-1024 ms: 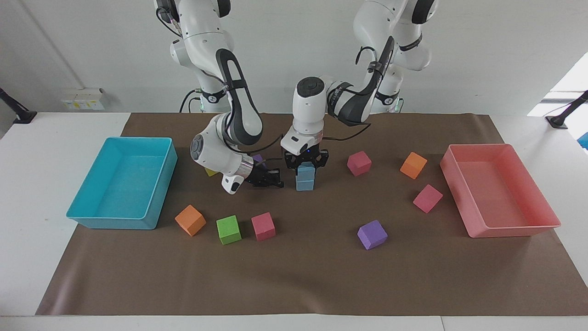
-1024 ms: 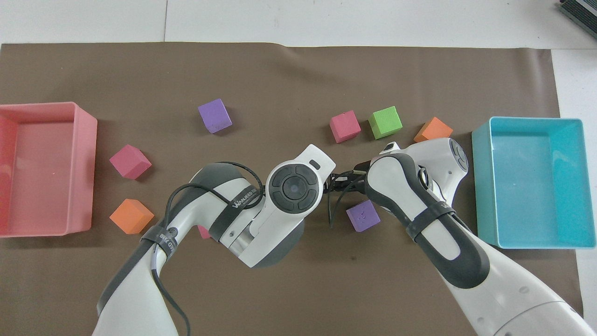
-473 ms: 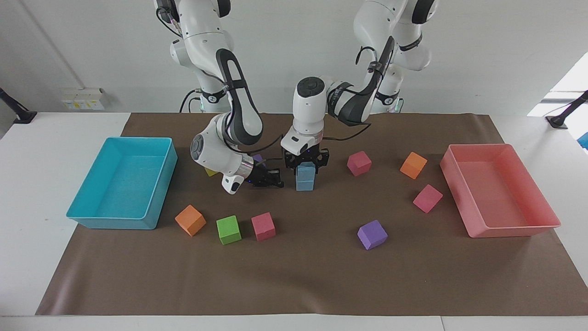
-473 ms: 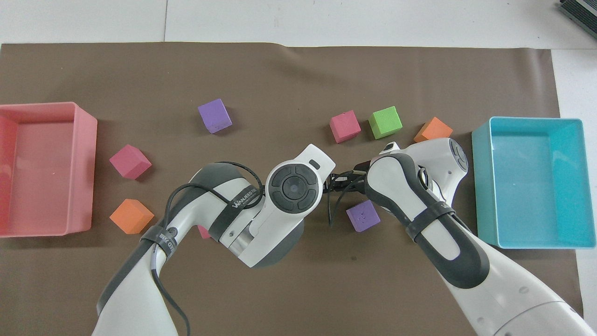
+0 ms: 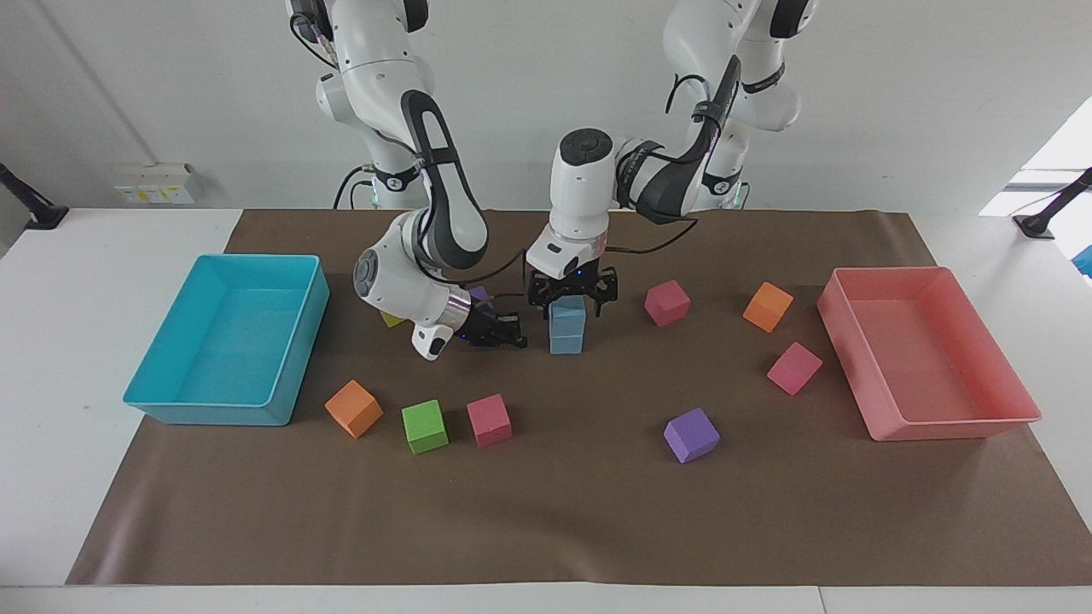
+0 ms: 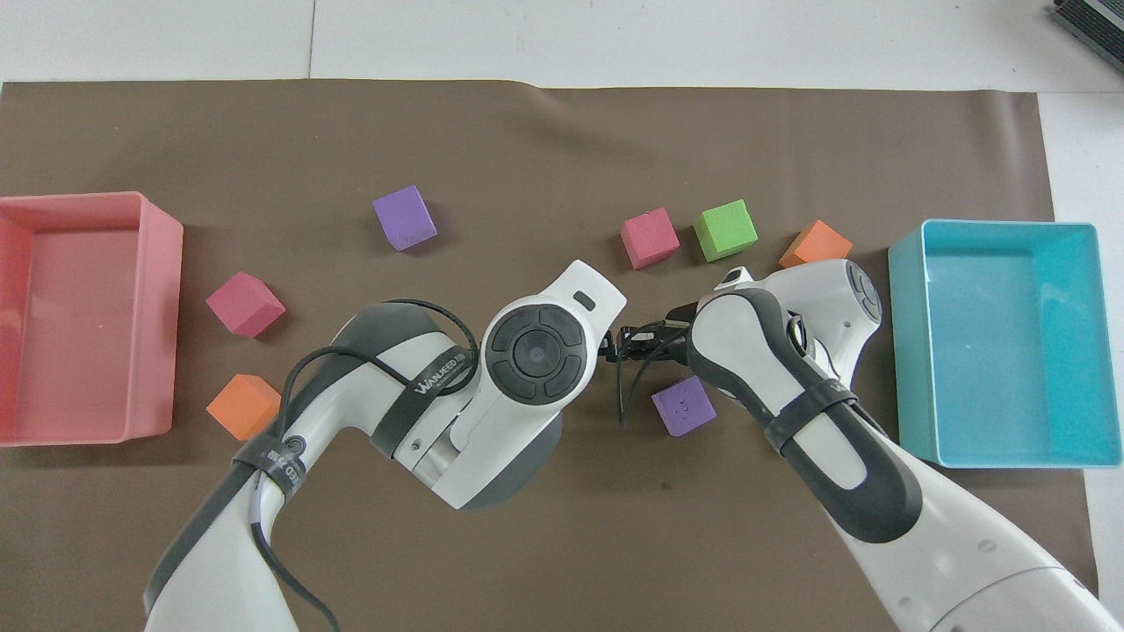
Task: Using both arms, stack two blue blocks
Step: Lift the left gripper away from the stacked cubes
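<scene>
The two blue blocks stand stacked in the middle of the mat, the upper block point(image 5: 567, 312) squarely on the lower block point(image 5: 566, 342). My left gripper point(image 5: 569, 299) hangs just over the stack. Its fingers are spread wide at the upper block's top edge and do not hold it. My right gripper point(image 5: 515, 331) lies level and low beside the stack, toward the right arm's end, a small gap away, shut and empty. In the overhead view the left arm's wrist point(image 6: 531, 351) hides the stack, and only the right gripper's tips point(image 6: 639, 341) show.
A cyan tray point(image 5: 213, 414) stands at the right arm's end, a pink tray point(image 5: 947, 426) at the left arm's end. Loose cubes lie around: orange point(image 5: 353, 408), green point(image 5: 425, 425), red point(image 5: 489, 419), purple point(image 5: 691, 435), magenta point(image 5: 666, 303), orange point(image 5: 768, 306), pink point(image 5: 794, 367).
My left gripper has opened, let go of the upper blue block and risen a little. The block stays on the lower one. The right arm has barely moved.
</scene>
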Robot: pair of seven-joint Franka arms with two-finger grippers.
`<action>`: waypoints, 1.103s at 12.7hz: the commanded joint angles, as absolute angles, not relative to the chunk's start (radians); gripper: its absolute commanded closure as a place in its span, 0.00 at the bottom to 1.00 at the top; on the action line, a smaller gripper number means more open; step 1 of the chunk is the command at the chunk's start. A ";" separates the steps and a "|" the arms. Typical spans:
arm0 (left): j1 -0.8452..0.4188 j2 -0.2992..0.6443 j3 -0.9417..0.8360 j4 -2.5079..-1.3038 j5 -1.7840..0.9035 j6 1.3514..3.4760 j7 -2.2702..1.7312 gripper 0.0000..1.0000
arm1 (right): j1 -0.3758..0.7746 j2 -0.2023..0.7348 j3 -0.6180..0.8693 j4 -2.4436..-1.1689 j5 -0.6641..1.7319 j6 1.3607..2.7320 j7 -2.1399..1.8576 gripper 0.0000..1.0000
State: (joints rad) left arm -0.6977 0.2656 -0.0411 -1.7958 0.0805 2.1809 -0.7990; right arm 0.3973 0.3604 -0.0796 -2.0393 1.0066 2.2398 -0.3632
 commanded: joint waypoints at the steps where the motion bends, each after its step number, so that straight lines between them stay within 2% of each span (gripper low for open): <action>1: -0.692 0.194 -0.040 -1.792 0.107 2.109 -0.793 0.00 | 0.382 0.342 -0.072 -2.051 1.045 2.247 -0.416 1.00; 2: -0.687 0.169 -0.040 -1.793 0.106 2.100 -0.784 0.00 | 0.383 0.341 -0.072 -2.046 1.036 2.250 -0.414 0.96; 3: -0.658 0.149 -0.040 -1.795 0.106 2.083 -0.753 0.00 | 0.382 0.338 -0.074 -2.043 1.031 2.249 -0.413 0.67; 4: -0.632 0.123 -0.040 -1.801 0.104 2.060 -0.691 0.00 | 0.383 0.328 -0.075 -2.043 1.029 2.249 -0.411 0.24; 5: -0.593 0.100 -0.040 -1.805 0.104 2.030 -0.614 0.00 | 0.382 0.324 -0.077 -2.043 1.029 2.249 -0.410 0.00; 9: -0.441 0.029 -0.040 -1.807 0.097 1.973 -0.357 0.00 | 0.382 0.308 -0.086 -2.043 1.020 2.256 -0.403 0.00; 14: -0.215 -0.029 -0.037 -1.764 -0.021 1.890 0.009 0.00 | 0.351 0.241 -0.094 -2.042 0.824 2.255 -0.318 0.00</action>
State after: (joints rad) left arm -0.2922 0.0012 -0.0256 -1.7813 0.0415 1.9376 -0.1059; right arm 0.3707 0.2883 -0.1001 -2.0281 0.8983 2.2500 -0.3593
